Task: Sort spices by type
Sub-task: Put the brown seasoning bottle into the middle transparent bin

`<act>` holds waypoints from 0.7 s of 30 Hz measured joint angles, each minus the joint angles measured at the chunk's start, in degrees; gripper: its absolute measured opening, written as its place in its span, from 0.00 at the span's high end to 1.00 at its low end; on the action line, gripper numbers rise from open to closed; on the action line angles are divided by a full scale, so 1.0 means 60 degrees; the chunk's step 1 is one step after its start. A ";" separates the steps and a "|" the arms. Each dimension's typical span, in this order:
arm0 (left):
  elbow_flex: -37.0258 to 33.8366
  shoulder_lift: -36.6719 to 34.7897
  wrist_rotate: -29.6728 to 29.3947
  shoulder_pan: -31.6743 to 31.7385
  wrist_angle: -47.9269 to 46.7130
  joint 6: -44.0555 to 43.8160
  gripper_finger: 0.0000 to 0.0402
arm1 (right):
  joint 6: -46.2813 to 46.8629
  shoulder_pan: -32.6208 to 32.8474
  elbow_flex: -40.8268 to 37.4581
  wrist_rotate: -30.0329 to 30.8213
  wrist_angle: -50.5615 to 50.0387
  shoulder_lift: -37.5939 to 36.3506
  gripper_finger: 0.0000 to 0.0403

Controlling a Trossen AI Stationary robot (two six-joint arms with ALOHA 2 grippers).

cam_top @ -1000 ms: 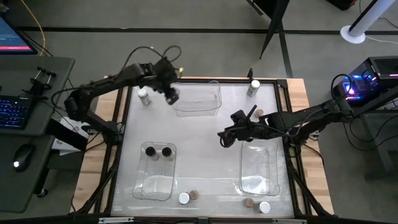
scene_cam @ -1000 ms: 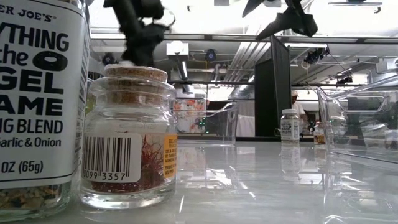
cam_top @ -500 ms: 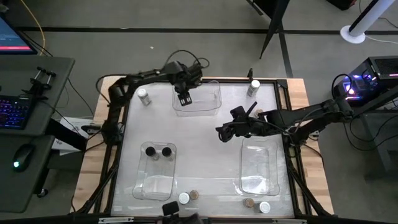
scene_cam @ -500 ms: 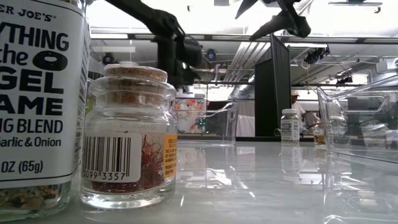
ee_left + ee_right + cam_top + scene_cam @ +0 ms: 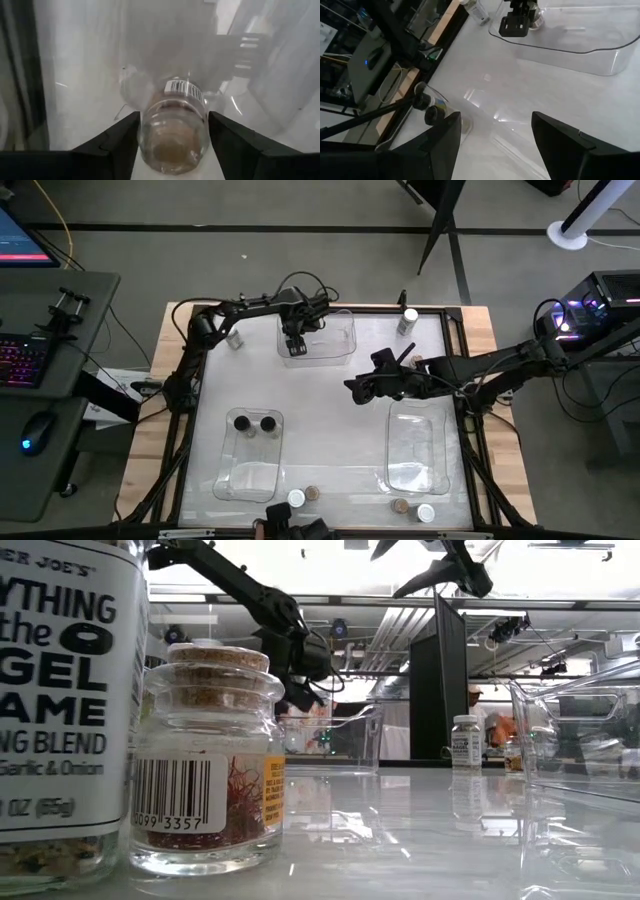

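Observation:
My left gripper (image 5: 293,343) reaches down into the far clear bin (image 5: 338,350), opening around a small glass spice jar (image 5: 174,127) with a barcode label and tan contents. Its cork lid shows at the near end. My right gripper (image 5: 358,389) hovers open above the table's middle, touching nothing. Two black-lidded jars (image 5: 254,423) stand in the near left bin (image 5: 245,480). White-lidded jars stand by the far edge (image 5: 232,336) (image 5: 406,320), and a tan-lidded jar (image 5: 417,363) stands near the right arm. Several more jars (image 5: 304,496) (image 5: 412,509) stand along the near edge. My left gripper has the jar's glass body (image 5: 200,135) between its two opening fingers, one on each side. It comes from above, pointing down into the far bin. The jar points away along the fingers, label end farthest. Whether it rests on the bin's floor I cannot tell.
A third clear bin (image 5: 415,450) lies near right, under the right arm. In the low view a cork-lidded jar (image 5: 205,760) and a large seasoning jar (image 5: 60,710) fill the foreground. Open tabletop lies between the bins. A person (image 5: 478,725) shows in the room behind.
My left gripper has swung from beside the white-lidded jar at the far left toward the table's right, over the far bin, and has come down into it. My right gripper has drifted slightly toward the left.

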 joint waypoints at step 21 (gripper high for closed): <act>0.1361 -0.3071 0.2025 -0.0011 0.0055 -0.1334 0.40 | -0.1471 -0.1698 0.1150 0.0796 -0.0204 -0.0036 0.41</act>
